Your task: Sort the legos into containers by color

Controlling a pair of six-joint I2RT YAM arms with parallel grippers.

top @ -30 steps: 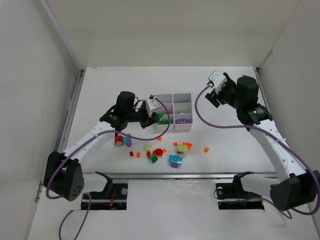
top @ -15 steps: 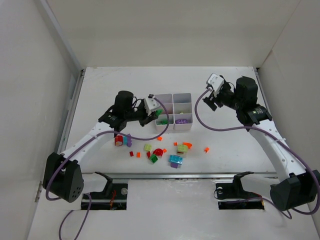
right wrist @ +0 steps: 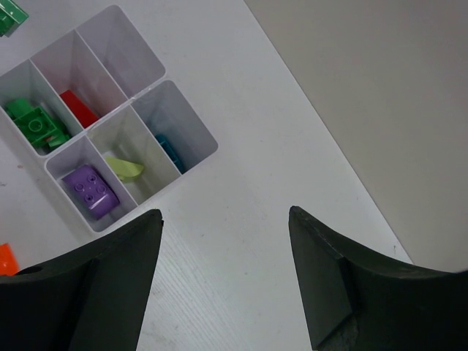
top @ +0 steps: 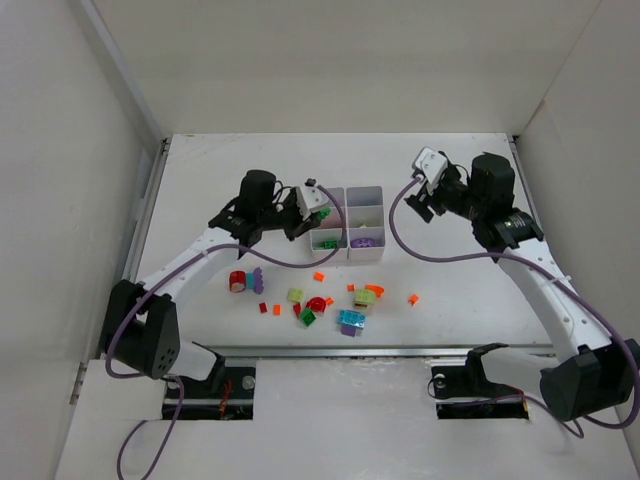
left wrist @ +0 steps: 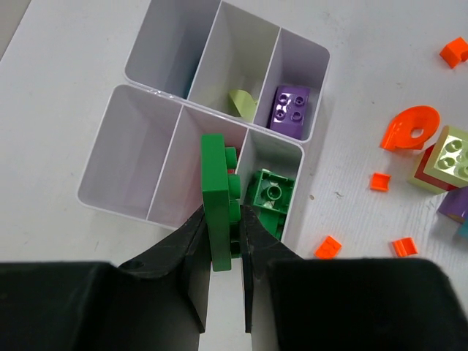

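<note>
Legos (top: 352, 319) mostly lie loose on the table (top: 460, 270) near the tray (left wrist: 131, 157), and I count only a few sorted inside. My left gripper (left wrist: 221, 238) is clamped on a green brick (left wrist: 213, 183) over the tray. My right gripper (right wrist: 224, 216) hangs with jaws apart, empty.

White table (top: 470, 200), beige walls (top: 340, 60) 3 sides, alu rail (top: 145, 215) left edge.

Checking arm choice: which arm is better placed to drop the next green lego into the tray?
Left. The left gripper is shut on a green lego over the tray, beside the compartment holding a green brick. The right gripper is open, empty and away from the tray.
</note>
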